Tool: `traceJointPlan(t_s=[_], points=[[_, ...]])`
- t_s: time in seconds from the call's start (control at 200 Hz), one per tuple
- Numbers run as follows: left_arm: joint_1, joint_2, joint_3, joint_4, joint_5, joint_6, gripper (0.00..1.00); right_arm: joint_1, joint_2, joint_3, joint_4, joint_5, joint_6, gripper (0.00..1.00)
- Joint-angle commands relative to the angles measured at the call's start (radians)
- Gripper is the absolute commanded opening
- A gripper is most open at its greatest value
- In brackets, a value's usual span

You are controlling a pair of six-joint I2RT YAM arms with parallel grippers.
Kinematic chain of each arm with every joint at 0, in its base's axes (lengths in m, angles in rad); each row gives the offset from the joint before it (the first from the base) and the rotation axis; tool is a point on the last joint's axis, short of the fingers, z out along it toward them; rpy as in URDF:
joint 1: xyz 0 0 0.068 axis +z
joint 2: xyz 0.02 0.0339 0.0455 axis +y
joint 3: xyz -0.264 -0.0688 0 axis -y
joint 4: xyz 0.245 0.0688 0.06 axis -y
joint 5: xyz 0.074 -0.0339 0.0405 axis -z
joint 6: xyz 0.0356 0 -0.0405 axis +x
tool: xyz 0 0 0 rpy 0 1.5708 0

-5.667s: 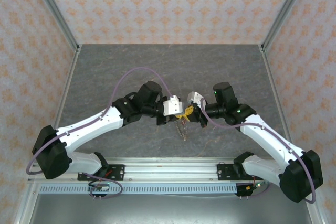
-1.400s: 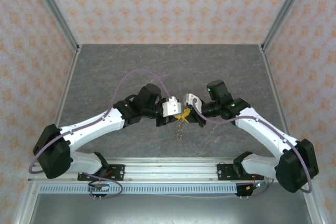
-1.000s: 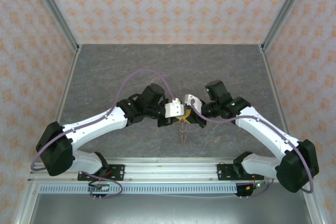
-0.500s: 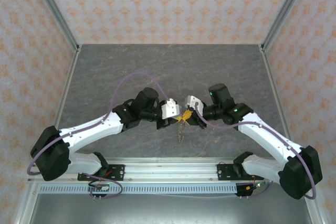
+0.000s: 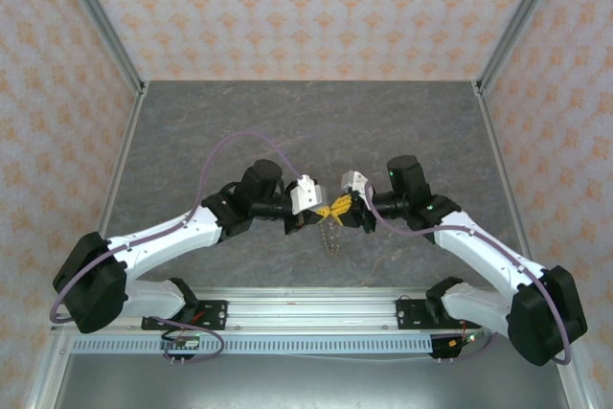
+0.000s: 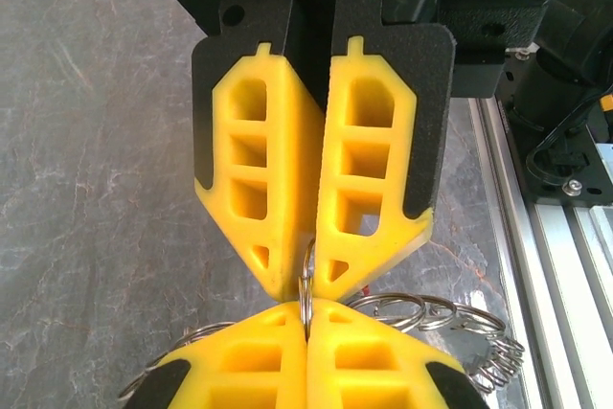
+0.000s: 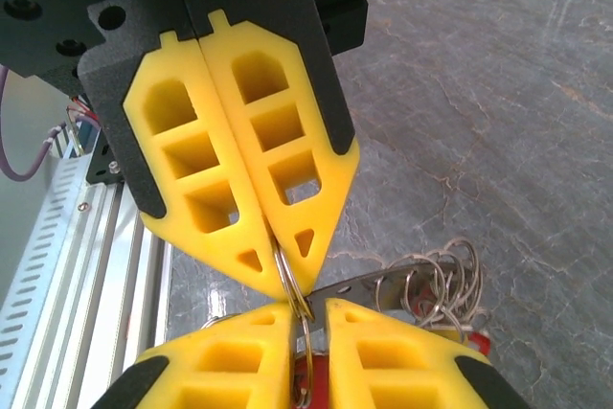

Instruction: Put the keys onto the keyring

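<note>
One camera looks down from behind; both wrist cameras closely share the meeting fingers (image 6: 297,170).

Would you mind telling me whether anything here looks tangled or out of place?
Yes: the small rings are bunched in a tangle beside the thin ring that the left gripper pinches, a red key head poking out below.
</note>
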Motion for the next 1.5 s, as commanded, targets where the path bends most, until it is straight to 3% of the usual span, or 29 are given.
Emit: traceJointPlan(t_s=[0.0,0.2,0.305,0.626,0.951,1.086,1.146,1.296,1.496], points=[[-0.001,-0.025,0.002,0.072,0.046,-0.015,0.00,-0.001,-0.003,0.002,0.066,-0.052,0.004,0.12],[-0.001,-0.025,0.014,0.015,0.007,0.005,0.01,-0.002,-0.007,0.020,0.031,-0.029,-0.014,0.00],[-0.001,-0.018,0.039,-0.085,-0.036,0.058,0.10,-0.001,-0.001,0.070,-0.074,-0.030,-0.063,0.00],[-0.019,0.035,0.137,-0.267,-0.101,0.172,0.14,0.004,0.022,0.176,-0.291,-0.001,-0.165,0.00],[-0.037,0.084,0.188,-0.285,-0.109,0.190,0.12,0.041,0.039,0.245,-0.381,0.087,-0.176,0.00],[-0.042,0.092,0.198,-0.295,-0.108,0.193,0.00,0.051,0.035,0.250,-0.368,0.093,-0.170,0.00],[-0.042,0.093,0.197,-0.292,-0.102,0.191,0.00,0.052,0.030,0.239,-0.354,0.099,-0.164,0.00],[-0.039,0.065,0.152,-0.216,-0.105,0.155,0.00,0.045,0.017,0.212,-0.350,0.133,-0.166,0.06],[-0.013,0.020,0.083,-0.064,-0.046,0.066,0.00,0.013,0.005,0.150,-0.266,0.066,-0.144,0.11]])
